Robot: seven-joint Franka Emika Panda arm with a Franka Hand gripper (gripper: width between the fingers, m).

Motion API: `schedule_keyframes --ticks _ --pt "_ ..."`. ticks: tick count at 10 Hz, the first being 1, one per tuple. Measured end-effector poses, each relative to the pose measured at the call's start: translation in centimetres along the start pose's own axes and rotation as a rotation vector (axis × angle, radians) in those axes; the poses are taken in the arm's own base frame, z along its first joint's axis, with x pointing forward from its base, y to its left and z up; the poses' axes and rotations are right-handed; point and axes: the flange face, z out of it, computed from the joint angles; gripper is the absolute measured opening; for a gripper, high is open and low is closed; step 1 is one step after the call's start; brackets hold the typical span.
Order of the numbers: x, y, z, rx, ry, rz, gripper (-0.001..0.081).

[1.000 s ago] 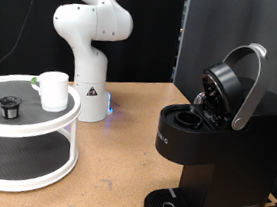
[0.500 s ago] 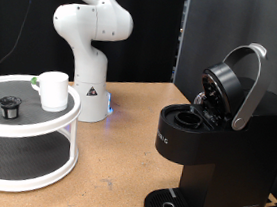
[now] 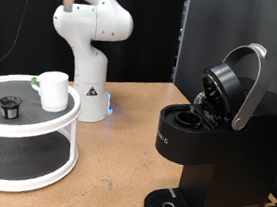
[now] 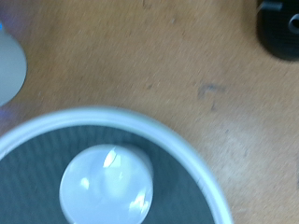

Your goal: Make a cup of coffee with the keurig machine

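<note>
The keurig machine (image 3: 219, 133) is seen at the exterior view's right on the wooden table (image 3: 125, 132), with its lid raised and the silver-grey handle (image 3: 249, 86) tilted up; the pod chamber is exposed. Pale lettering is seen on its front, too small to be read. A dark triangular mark on the robot base (image 3: 91, 53) cannot be read either. The cup (image 3: 51, 90) is placed upright on the top tier of a round white two-tier stand (image 3: 24, 136), beside a small dark pod (image 3: 10, 106). In the wrist view the cup (image 4: 106, 192) is seen from above. The gripper is not shown clearly, so the state of its jaws cannot be told.
</note>
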Motion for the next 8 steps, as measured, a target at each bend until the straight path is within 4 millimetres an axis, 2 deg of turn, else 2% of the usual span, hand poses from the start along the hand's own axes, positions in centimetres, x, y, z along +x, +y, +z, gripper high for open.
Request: schedule_keyframes --ticks 2,5,8 --pt "-1.9 1.5 0.7 0.004 0.008 0.005 0.0801" --pt "-2.4 1.8 0.9 -0.009 0.002 -0.005 0.0801" --pt "-4.6 3.8 2.1 -0.053 -0.012 0.008 0.0801"
